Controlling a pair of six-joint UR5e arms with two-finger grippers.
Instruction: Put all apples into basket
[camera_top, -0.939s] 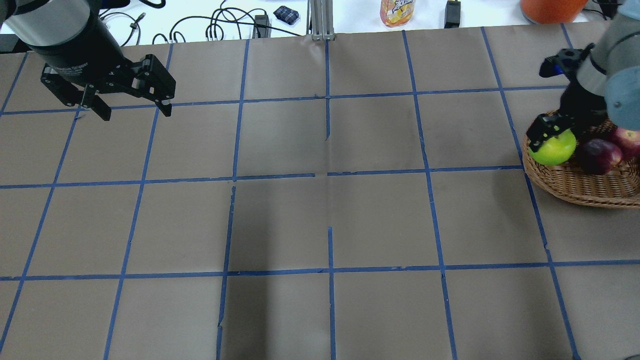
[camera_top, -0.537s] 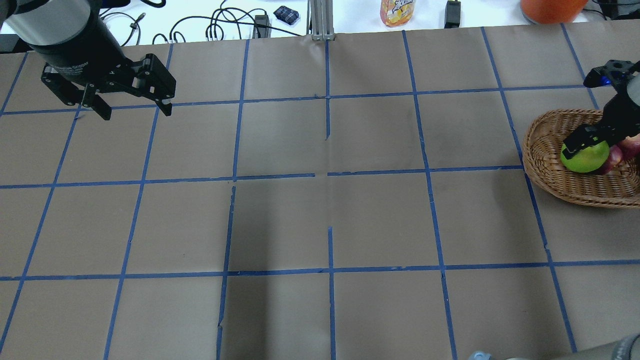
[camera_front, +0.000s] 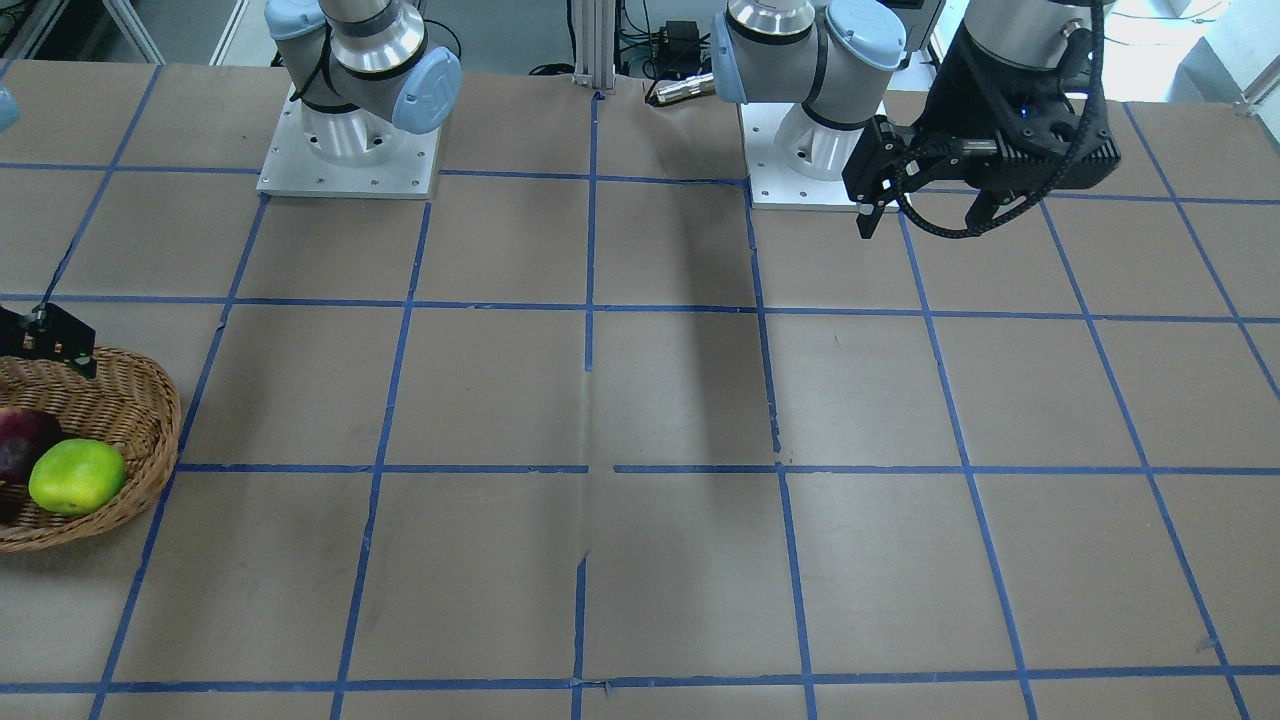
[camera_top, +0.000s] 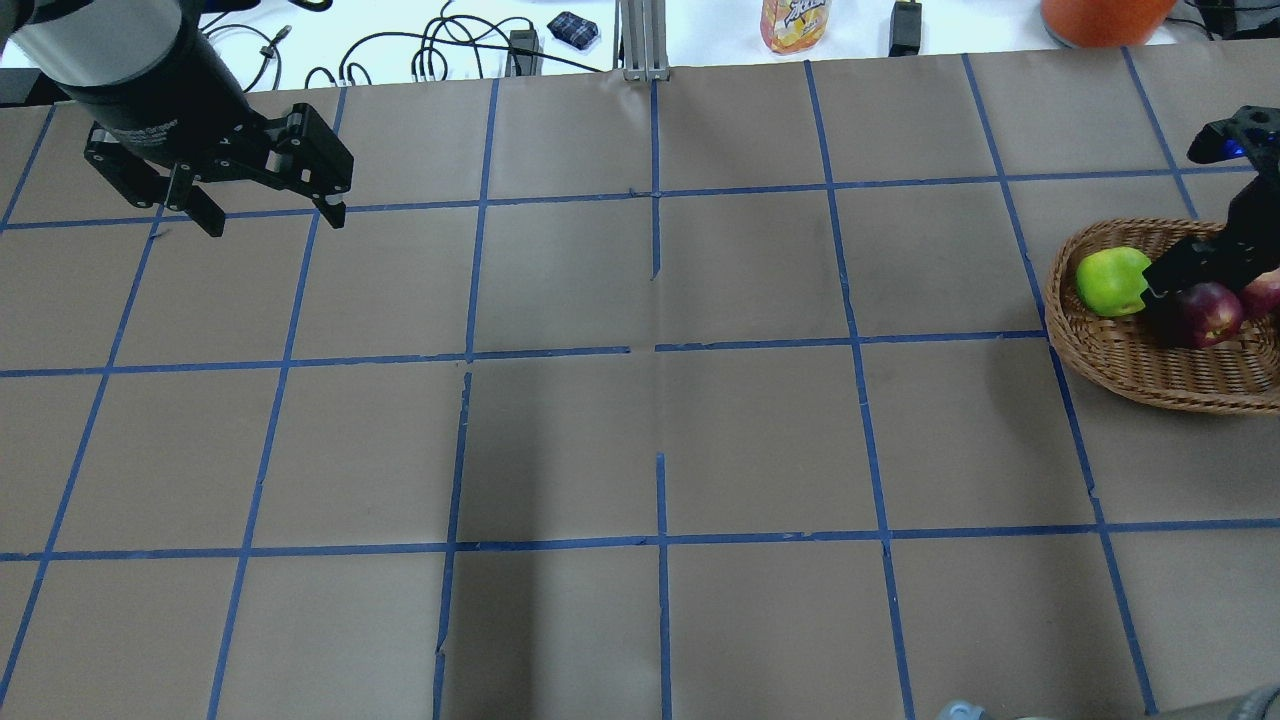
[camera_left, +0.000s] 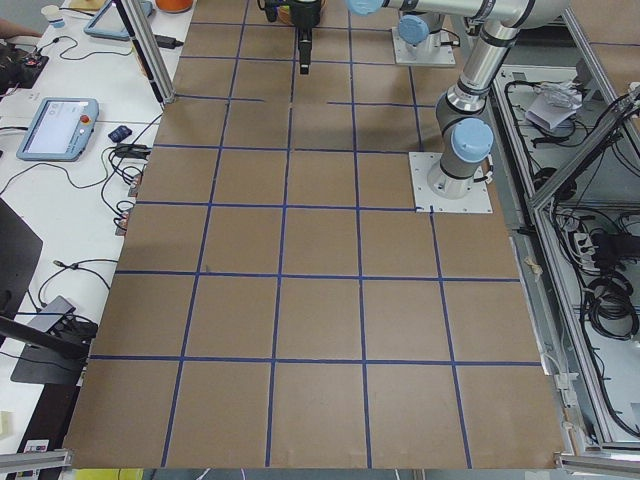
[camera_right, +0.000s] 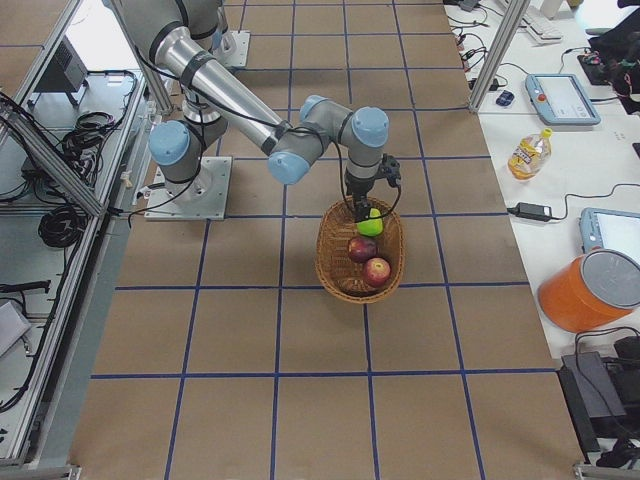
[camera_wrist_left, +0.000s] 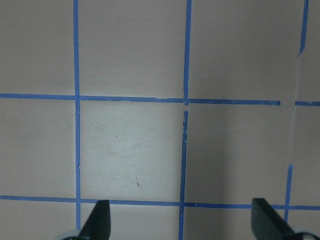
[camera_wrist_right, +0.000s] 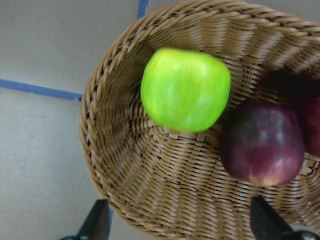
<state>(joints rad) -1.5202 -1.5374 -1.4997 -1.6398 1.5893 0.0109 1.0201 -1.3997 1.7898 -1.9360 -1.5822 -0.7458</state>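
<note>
Seemingly finished: three apples (camera_right: 363, 248) lie in the basket (camera_right: 328, 256); left pincer (camera_top: 275, 222) and right pincer (camera_wrist_right: 181, 221) gape wide, empty.

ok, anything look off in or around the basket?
Nothing stands out. The basket sits flat and upright, with the green apple, maroon apple and red apple all inside it, none spilled onto the table. The right claw hangs open above it, holding nothing.
</note>
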